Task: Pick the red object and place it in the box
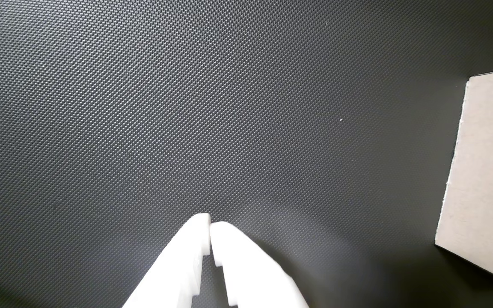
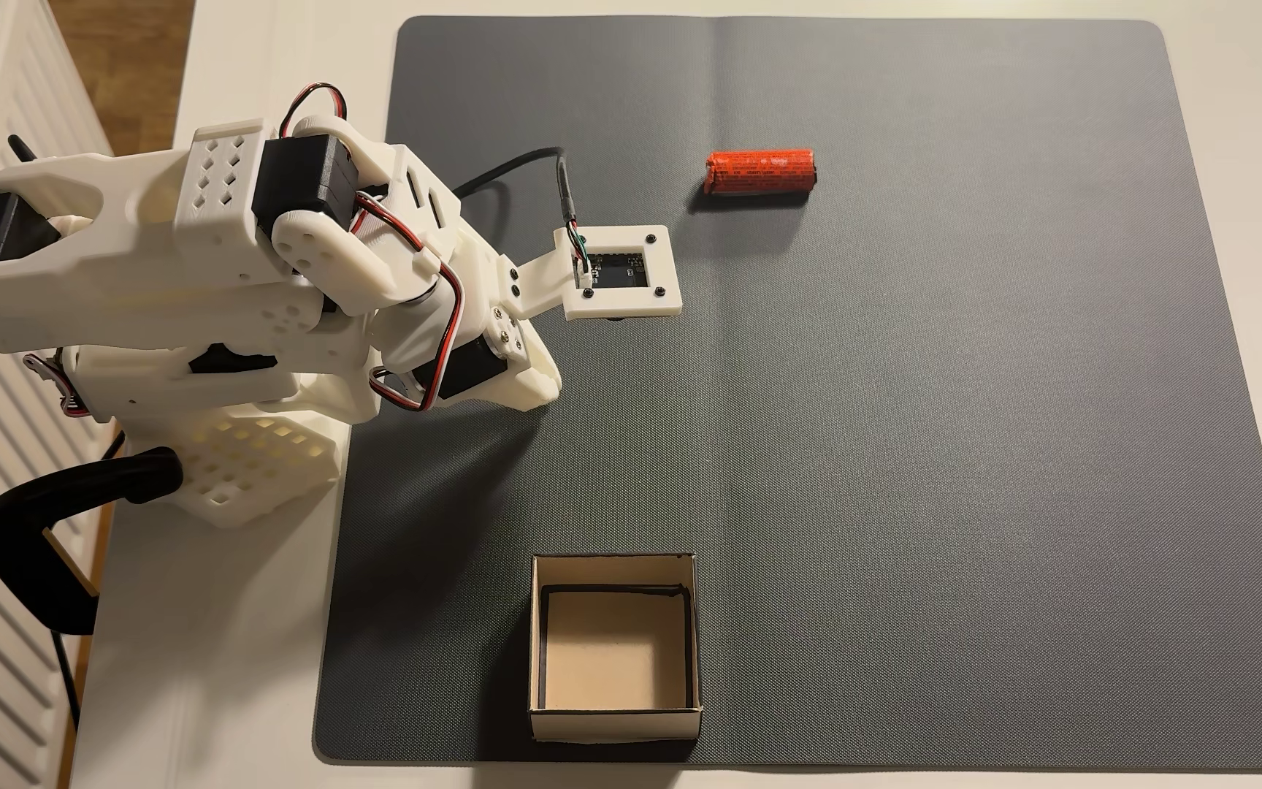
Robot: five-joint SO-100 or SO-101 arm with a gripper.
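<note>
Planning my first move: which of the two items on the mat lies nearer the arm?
The box, at the mat's near edge; the red object sits farther off, past the arm's wrist camera.

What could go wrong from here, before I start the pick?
1. The tool is shut over bare mat; it must open before reaching the red cylinder.
2. The cylinder lies on its side and could roll if nudged.
3. The box is small and light; a bump might shift it.
</note>
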